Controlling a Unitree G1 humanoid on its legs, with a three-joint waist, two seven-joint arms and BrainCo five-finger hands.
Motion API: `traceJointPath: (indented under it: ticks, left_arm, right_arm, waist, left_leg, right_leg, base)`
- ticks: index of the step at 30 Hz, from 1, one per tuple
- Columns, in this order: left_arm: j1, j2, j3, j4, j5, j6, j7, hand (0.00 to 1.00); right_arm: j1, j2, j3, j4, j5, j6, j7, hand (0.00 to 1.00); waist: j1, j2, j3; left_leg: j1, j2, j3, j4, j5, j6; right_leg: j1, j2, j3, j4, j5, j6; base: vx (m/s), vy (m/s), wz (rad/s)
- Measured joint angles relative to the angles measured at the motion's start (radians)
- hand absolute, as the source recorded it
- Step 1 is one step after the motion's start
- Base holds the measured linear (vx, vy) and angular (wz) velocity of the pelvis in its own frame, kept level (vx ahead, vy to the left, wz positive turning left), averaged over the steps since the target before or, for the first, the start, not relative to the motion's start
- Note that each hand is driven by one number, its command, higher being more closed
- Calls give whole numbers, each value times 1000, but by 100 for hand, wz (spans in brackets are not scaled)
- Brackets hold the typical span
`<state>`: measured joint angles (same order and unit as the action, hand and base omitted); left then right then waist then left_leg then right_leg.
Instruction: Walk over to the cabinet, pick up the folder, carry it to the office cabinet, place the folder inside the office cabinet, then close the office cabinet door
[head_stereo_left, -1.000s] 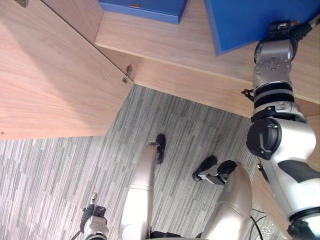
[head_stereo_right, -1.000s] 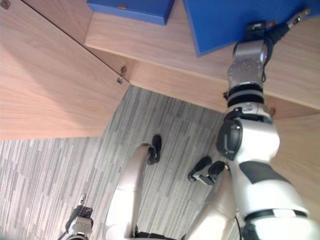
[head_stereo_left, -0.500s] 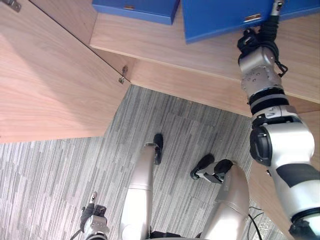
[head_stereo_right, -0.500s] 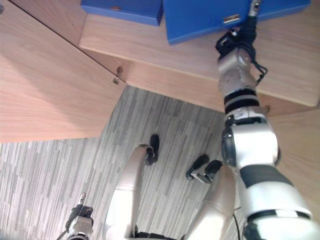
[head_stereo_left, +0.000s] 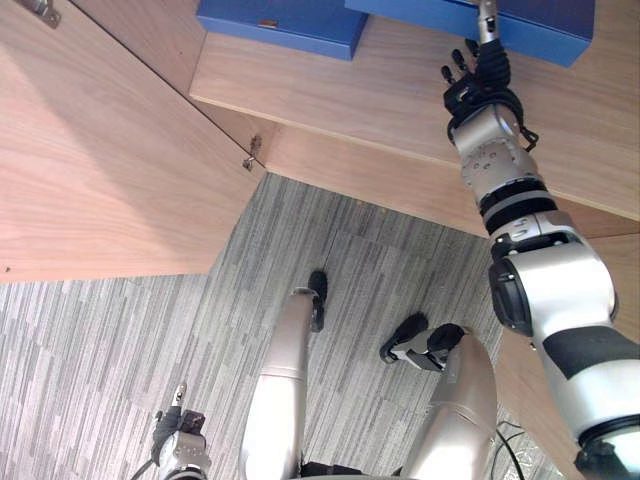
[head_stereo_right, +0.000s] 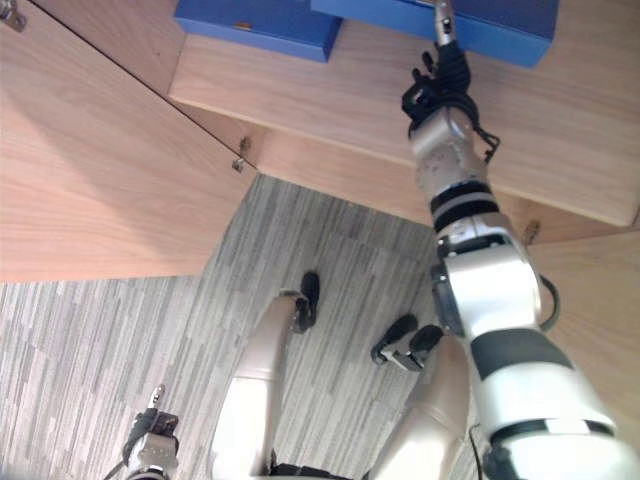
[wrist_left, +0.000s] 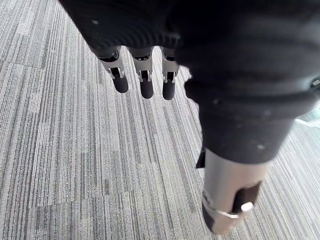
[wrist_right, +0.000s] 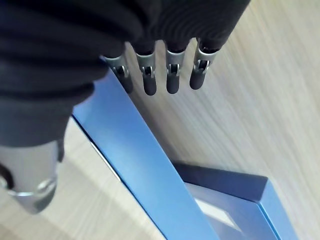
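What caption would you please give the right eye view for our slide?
Open right hand at the blue folder lying on the wooden cabinet shelf.

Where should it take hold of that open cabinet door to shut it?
Probably the door's free edge, opposite the hinges; no handle shows. The left hand, hanging open on that side, could come from the left, curl over that edge and swing it toward the shelf.
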<state>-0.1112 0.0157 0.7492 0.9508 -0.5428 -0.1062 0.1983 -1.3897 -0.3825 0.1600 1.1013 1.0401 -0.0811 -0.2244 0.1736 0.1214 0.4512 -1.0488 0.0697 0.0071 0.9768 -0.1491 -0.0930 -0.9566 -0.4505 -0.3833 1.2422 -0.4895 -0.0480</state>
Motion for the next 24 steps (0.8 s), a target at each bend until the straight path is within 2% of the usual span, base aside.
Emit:
traceJointPath:
  ticks: [3, 5, 6, 7, 9, 10, 12, 14, 18, 24]
  left_arm:
    - [1, 7, 0, 0, 1, 0, -5, 0]
    - [6, 9, 0, -6, 2, 0, -10, 0]
    - [6, 9, 0, -7, 2, 0, -10, 0]
    - [12, 9, 0, -19, 5, 0, -13, 0]
    - [18, 15, -4, -21, 24, 0, -39, 0]
    - [20, 19, -6, -21, 27, 0, -46, 0]
    - [32, 43, -27, -23, 53, 0, -79, 0]
    - [53, 56, -28, -41, 64, 0, -97, 0]
    - [69, 67, -28, -41, 63, -1, -119, 0]
    - [79, 67, -28, -41, 58, -1, -121, 0]
  right_arm:
    - [0, 7, 35, 0, -77, 12, 15, 0]
    - [0, 5, 81, -1, -195, 33, 44, 0]
    - [0, 5, 81, -1, -197, 34, 44, 0]
    - [1, -6, 140, -11, -321, 63, 82, 0]
    - [22, -46, 257, -97, -501, 90, 150, 0]
    - [30, -63, 297, -135, -549, 93, 170, 0]
    - [61, -151, 440, -340, -781, 94, 291, 0]
    - [87, -192, 519, -476, -889, 80, 354, 0]
    - [187, -206, 638, -563, -1041, 69, 464, 0]
    - [312, -186, 731, -646, -1125, 66, 556, 0]
  waist:
    - [7, 0, 0]
    - [10, 0, 0]
    - [10, 0, 0]
    - [9, -1, 0]
    - [5, -3, 2]
    - [3, -4, 2]
    - [-6, -13, 8]
    - [-19, -28, 17]
    - [-22, -46, 27]
    - [-23, -68, 38]
  left_leg:
    - [2, -1, 0, -6, 2, -2]
    - [3, 0, 0, -11, 4, -3]
    - [3, 0, 0, -11, 4, -3]
    - [3, 2, 0, -13, 4, -3]
    - [3, 5, -1, -15, 4, -3]
    - [3, 6, -1, -16, 4, -3]
    - [5, 8, 1, -22, 4, -4]
    - [12, 15, 4, -29, 4, -5]
    - [36, 26, 13, -52, 3, -7]
    - [55, 42, 27, -70, 1, -5]
  right_leg:
    - [0, 0, 0, -1, 0, 0]
    - [0, 2, -1, -5, 0, 0]
    - [0, 2, -1, -5, 0, 0]
    - [0, 5, -2, -8, 0, 0]
    - [0, 9, -2, -13, 3, -4]
    - [0, 10, -2, -14, 3, -4]
    - [0, 13, -3, -19, 2, -1]
    - [4, 21, -3, -29, 4, -1]
    - [24, 36, -3, -59, 11, 6]
    - [41, 54, -3, -96, 32, 5]
  base:
    - [0, 0, 0]
    - [0, 0, 0]
    - [0, 0, 0]
    - [0, 0, 0]
    - [21, 10, -3]
    - [0, 0, 0]
    - [17, 7, -3]
    - [22, 3, -10]
    - [28, 18, -10]
    - [32, 53, -8]
